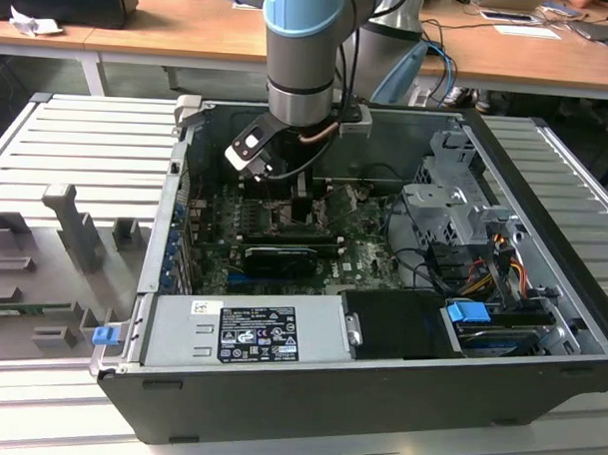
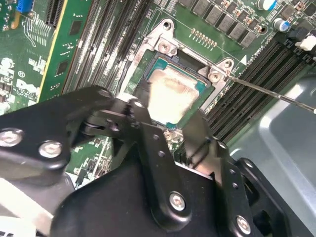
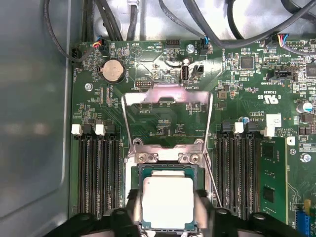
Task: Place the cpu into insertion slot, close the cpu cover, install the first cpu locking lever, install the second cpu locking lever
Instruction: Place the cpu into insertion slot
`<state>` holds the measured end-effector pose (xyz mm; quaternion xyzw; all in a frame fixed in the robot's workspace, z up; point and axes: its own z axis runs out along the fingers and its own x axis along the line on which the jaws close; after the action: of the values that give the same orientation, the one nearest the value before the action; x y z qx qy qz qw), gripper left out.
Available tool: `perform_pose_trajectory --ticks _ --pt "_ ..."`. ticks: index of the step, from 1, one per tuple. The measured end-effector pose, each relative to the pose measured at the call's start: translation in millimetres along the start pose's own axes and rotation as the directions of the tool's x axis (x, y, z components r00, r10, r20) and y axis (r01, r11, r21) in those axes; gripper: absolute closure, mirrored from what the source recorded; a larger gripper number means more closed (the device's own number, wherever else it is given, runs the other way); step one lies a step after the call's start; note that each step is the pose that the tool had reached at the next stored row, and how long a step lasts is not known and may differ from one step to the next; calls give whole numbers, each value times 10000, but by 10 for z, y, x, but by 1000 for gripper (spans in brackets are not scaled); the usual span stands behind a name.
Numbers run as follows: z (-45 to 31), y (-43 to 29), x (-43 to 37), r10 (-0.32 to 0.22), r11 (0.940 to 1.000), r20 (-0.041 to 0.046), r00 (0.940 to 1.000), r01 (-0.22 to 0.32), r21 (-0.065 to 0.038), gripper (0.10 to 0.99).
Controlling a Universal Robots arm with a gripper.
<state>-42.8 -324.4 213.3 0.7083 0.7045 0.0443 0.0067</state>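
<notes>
In both wrist views the cpu (image 3: 168, 200) (image 2: 173, 91), a pale silver square, lies flat within the insertion slot (image 3: 139, 174) (image 2: 140, 61) on the green motherboard. My gripper (image 3: 168, 210) (image 2: 165, 118) straddles it, one black finger beside each of two opposite edges, not yet shut on the cpu. The cpu cover (image 3: 168, 96), a thin silver frame, stands swung open beyond the slot's hinge. A thin locking lever (image 2: 266, 91) (image 3: 211, 177) juts out free beside the slot. In the exterior view the gripper (image 1: 290, 202) reaches down into the open computer case.
Black memory slots (image 3: 96, 173) (image 3: 237, 173) run along both sides of the socket. A coin battery (image 3: 112, 70) and cable bundles (image 3: 197, 19) sit beyond the cover. The case wall (image 1: 175, 213), power supply (image 1: 245, 330) and drive cage (image 1: 455, 208) ring the board.
</notes>
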Motion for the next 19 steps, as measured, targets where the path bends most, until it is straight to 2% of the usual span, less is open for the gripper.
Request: perform_pose_trajectory --ticks 1,2,3,4,5,6,7,8,19 --pt "-2 8 0 3 10000 -2 10000 -3 22 549" --pt "-5 16 0 5 10000 -1 10000 -5 43 675" --pt "-9 28 0 6 10000 0 10000 -6 74 675" --pt "-13 40 0 8 9999 1 10000 -8 113 733" --pt "-16 51 0 10 9999 3 10000 -10 151 733" --pt "-23 64 0 13 9998 3 10000 -13 203 855" --pt "-31 67 1 14 9997 5 10000 -15 229 855" --pt "-43 69 2 17 9997 3 10000 -17 250 973" --pt "-85 72 4 16 9997 4 10000 -16 251 980"
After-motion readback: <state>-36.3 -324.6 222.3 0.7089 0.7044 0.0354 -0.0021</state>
